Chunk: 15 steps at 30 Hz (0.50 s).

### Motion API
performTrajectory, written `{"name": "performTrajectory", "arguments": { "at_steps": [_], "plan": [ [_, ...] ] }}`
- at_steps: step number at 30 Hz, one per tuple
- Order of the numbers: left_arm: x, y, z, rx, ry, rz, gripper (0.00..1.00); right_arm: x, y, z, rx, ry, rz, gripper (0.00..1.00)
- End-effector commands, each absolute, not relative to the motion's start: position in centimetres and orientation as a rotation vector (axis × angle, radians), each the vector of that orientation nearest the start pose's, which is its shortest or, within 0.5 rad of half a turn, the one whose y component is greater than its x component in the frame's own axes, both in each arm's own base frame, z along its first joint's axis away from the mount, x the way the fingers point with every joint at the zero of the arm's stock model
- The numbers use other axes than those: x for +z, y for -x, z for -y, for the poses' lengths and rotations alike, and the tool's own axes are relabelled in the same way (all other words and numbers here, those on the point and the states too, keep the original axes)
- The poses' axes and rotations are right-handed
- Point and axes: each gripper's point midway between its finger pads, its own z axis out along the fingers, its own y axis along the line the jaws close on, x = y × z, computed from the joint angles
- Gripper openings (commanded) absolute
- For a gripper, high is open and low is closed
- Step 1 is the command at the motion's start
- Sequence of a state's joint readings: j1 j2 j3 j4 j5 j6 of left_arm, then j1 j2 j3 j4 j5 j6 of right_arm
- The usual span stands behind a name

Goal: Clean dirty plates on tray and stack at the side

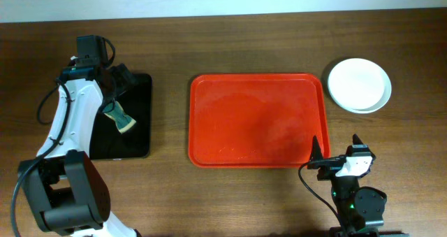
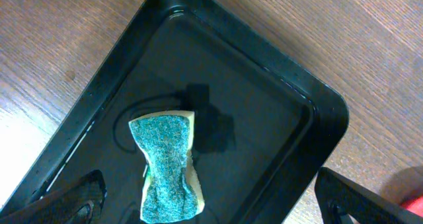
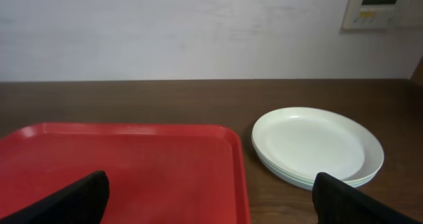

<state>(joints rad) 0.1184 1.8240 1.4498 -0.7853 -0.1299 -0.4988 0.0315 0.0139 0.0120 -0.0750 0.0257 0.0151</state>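
Left pincer (image 2: 208, 196) spread, seemingly above sponge (image 2: 165, 168).

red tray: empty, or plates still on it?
Empty. The overhead view shows the red tray bare, and the plates sit stacked beside it, off its right end.

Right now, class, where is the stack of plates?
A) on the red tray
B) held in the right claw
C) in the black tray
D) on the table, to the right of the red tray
D: the stack of plates rests on the wooden table just past the red tray; the black tray holds only a sponge.
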Motion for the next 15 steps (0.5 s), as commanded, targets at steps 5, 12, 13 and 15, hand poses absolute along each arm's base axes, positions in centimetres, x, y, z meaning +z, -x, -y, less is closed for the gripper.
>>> {"name": "performTrajectory", "arguments": {
  "at_steps": [5,12,13,15],
  "plan": [
    [11.45,-42.90,-7.48,0.061,0.864,-2.565,0.99,15.51,-24.59,-0.19,-0.024,0.026,-1.651,0.98],
    [11.45,-42.90,-7.48,0.061,0.864,-2.565,0.99,15.51,-24.59,-0.40,0.015,0.005,-1.651,0.98],
    [11.45,-42.90,-7.48,0.061,0.864,-2.565,0.99,15.52,-24.59,-0.40,0.015,0.005,-1.651,0.99],
    [11.44,-42.90,-7.48,0.061,0.864,-2.565,0.99,15.52,-24.59,-0.40,0.015,0.005,-1.651,0.99]
  ]
}}
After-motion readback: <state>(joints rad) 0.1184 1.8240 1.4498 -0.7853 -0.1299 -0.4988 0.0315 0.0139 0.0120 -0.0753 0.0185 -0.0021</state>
